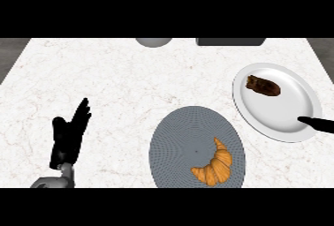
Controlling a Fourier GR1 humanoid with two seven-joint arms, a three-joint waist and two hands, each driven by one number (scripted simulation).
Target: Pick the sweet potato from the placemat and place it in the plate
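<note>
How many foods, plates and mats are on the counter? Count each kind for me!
Foods: 2, the sweet potato and the croissant
Plates: 1, the white plate holding the sweet potato
Mats: 1, the grey placemat under the croissant
Total: 4

Brightness: bright, even across the white marble counter [130, 79].
Source: no single direction to tell; diffuse.
Shadows: almost none; no dark cast under the plate [290, 128] or the croissant [215, 167].
Glare: none; plate white with soft grey shading along its left rim.
Distortion: plate and placemat [189, 132] look taller than wide.
Contrast: the left hand [68, 137] near-black, little detail.
</note>
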